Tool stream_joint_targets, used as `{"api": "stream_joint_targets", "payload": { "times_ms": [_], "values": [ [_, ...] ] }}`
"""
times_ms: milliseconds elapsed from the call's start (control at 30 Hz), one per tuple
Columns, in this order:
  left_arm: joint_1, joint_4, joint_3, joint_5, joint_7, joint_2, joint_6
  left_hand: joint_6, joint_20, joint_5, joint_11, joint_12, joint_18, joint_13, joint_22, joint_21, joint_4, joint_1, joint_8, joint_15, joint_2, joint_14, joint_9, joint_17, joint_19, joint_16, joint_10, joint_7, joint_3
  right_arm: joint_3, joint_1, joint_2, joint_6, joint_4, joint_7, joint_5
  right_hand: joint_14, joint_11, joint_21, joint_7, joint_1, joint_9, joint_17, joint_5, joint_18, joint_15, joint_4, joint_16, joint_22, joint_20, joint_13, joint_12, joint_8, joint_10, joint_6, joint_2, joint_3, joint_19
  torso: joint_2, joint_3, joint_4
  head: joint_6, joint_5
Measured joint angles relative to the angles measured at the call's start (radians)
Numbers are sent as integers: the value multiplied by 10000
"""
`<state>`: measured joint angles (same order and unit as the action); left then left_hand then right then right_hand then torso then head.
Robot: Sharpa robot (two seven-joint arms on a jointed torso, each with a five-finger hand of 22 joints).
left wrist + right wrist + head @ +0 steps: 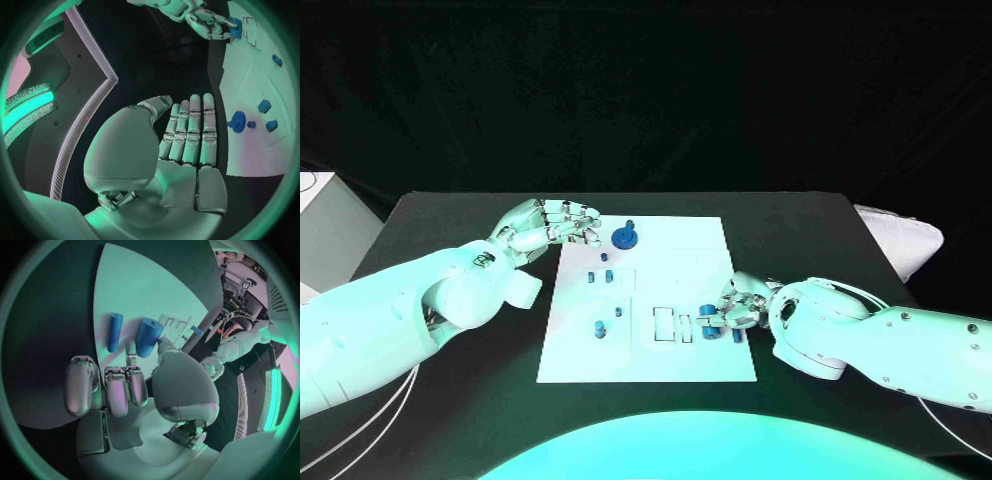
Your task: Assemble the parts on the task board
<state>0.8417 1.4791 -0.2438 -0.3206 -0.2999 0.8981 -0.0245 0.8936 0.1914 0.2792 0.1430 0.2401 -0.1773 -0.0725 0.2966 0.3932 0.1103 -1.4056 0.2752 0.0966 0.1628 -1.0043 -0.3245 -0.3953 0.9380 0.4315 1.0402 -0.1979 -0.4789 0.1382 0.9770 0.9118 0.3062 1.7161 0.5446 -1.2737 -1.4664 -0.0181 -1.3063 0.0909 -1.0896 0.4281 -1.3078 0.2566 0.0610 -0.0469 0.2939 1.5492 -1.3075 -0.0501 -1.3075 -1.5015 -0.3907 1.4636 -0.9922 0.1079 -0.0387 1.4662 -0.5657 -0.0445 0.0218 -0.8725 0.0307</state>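
From my remote station I read the left hand (548, 222) at about 10 o'clock of the task board (678, 362), at its far-left corner, holding nothing, its fingers (190, 131) extended side by side and just beside the blue round part with a stem (626, 237) that stands near 12 o'clock on the board. Small blue parts (600, 276) lie on the board's left side. At about 4 o'clock, on the board's right edge, the right hand (738, 305) rests with its fingers (119, 390) curled beside a thick blue cylinder (149, 337) and a thinner blue peg (114, 332); I cannot tell whether it grasps either.
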Motion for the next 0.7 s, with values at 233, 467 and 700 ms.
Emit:
{"api": "stream_joint_targets", "payload": {
  "times_ms": [233,467,700],
  "values": [
    [0,4,0,0,37,21,17,0,0,0,0,0,0,0,1,0,0,0,0,0,0,0,0,0,0,0,0,0,0,-32,-15,-89,-150,-94,1,-62,35,0,-37,-40,-404,40,1,284,-1,-35,-40,39,-6,0,1,0,-22,0,10,-10,-153,0,-9,-13,4,0,-40],
    [0,7,0,0,72,21,44,0,0,0,0,0,-1,0,1,0,0,0,0,0,0,0,0,1,0,1,0,0,0,-40,-31,-91,-81,-15,-17,-85,-2,36,-170,1,-1306,57,1,1613,-153,-71,-40,39,-5,-1,-3,0,-42,36,117,-17,298,0,-11,-18,5,0,-72],
    [0,1,0,-1,99,24,72,0,0,0,0,0,0,0,1,-39,0,0,0,0,0,0,9,-14,0,0,0,0,0,-1,35,74,160,185,-26,524,-2,36,-319,-76,-1461,-301,1,2625,-153,-71,-36,82,-4,73,-6,0,75,36,36,40,898,0,-16,-22,4,0,-128]
  ]
}}
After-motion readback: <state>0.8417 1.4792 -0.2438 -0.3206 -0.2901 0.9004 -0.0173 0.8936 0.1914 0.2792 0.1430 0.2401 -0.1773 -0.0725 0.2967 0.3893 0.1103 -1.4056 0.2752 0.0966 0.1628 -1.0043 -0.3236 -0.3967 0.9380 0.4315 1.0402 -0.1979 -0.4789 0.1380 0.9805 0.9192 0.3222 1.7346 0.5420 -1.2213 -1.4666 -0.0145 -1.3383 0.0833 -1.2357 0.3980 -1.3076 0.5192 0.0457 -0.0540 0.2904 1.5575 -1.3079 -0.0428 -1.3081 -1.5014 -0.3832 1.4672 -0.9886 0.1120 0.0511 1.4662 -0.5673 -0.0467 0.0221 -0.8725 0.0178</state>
